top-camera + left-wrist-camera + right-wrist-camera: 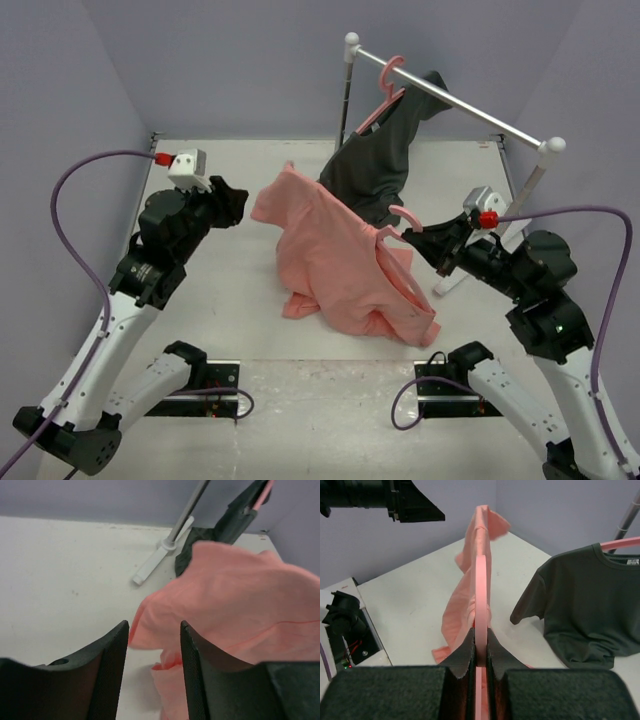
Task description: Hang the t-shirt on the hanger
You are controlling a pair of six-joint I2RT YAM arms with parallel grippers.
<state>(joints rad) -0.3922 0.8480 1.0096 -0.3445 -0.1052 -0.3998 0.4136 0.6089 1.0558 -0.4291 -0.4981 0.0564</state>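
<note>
Above the table, the t-shirt drapes over the hanger in my right gripper.
My right jaws clench the hanger's slim pink bar; my left gripper stands parted and empty, just beside the t-shirt's raised edge.

hanger x2, tee x2, rack x1

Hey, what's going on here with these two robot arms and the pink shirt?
The right pincer is clamped on a pink hanger, holding it up with the t-shirt draped over it and trailing onto the table. The left pincer is open and empty, just beside the t-shirt's raised edge. A dark grey shirt hangs on the rack behind.
</note>
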